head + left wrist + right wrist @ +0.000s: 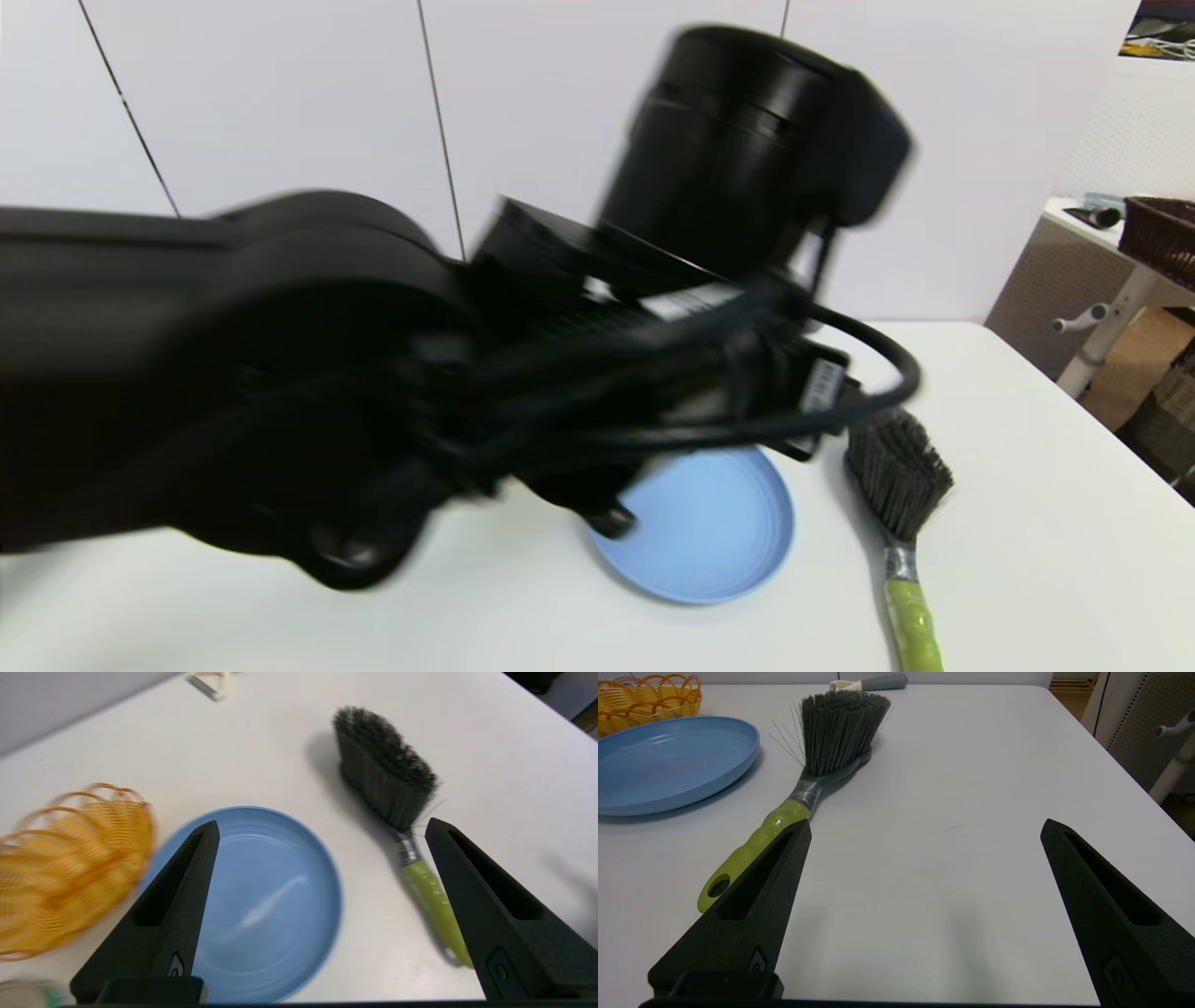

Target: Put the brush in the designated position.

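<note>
Long black-bristled brush with lime-green plastic handle (756, 842) lies flat on counter, just beside round blue plate (261, 900), toward right edge. Left gripper (322, 828) above, fingers spread; right gripper (924, 828) low, spread. I'd grab the stiff, light handle mid-length; glossy, may slip.

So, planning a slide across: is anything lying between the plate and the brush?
No. The right wrist view shows only bare table between the plate and the brush.

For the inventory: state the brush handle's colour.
Lime green handle; clearest in the right wrist view.
</note>
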